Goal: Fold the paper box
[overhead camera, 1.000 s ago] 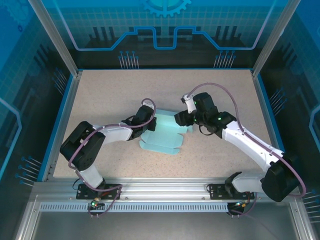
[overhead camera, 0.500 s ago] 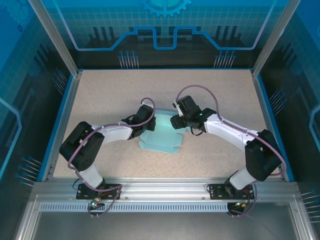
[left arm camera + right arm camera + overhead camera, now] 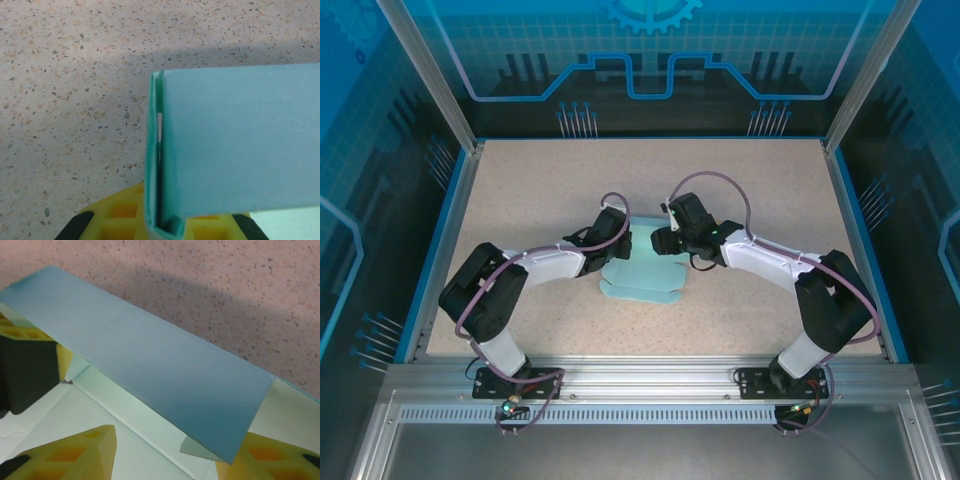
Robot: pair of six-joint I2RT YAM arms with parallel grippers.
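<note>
The paper box (image 3: 645,280) is pale blue card lying mid-table, partly folded, with its far side raised. My left gripper (image 3: 623,247) is at the box's left far corner. In the left wrist view its yellow jaws (image 3: 165,225) are shut on a doubled upright wall of the box (image 3: 240,140). My right gripper (image 3: 658,240) hovers over the box's far right part. In the right wrist view it (image 3: 170,460) is open, one yellow finger on each side of the lower corner of a raised flap (image 3: 150,370). The left gripper's fingers (image 3: 64,357) hold the flap's other end.
The speckled beige tabletop (image 3: 540,190) surrounds the box, bounded by a blue rim (image 3: 448,250) and aluminium frame posts. Both forearms reach inward over the table's middle, their cables looping above the wrists.
My right gripper has moved left, closer over the box's far edge, its elbow swinging inward, and its jaws have narrowed a little. The left gripper has kept its hold in place.
</note>
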